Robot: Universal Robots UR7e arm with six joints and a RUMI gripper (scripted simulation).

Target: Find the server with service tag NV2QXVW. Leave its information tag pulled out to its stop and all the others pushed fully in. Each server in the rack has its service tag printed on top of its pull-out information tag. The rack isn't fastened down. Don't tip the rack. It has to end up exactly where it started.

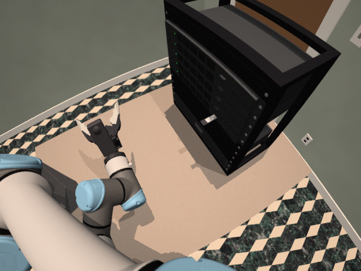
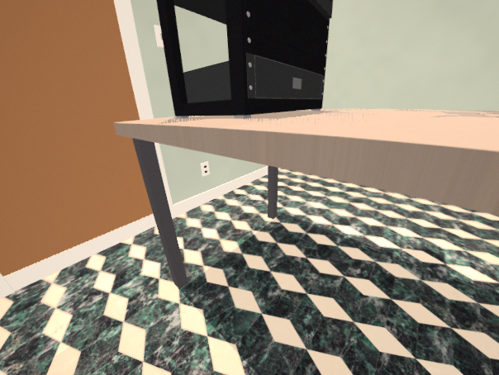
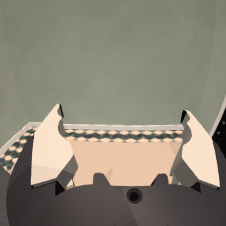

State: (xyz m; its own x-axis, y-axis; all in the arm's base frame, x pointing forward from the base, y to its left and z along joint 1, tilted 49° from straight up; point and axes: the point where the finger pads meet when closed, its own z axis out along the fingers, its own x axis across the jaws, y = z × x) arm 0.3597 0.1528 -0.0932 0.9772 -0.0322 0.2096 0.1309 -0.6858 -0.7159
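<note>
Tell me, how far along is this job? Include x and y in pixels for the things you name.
One bright tag (image 1: pixel 208 119) is clearly pulled out from the lower part of the server front; its print is too small to read, so I can't say it's the right one. The rack (image 1: pixel 312 69) (image 2: pixel 237 83) stands upright on the table (image 1: pixel 179 209) (image 2: pixel 310 142). Nothing is in hand: the claw (image 1: pixel 98 111) (image 3: pixel 123 107) is open, away from the rack. Left: confirming the tag and checking the others are fully in.
</note>
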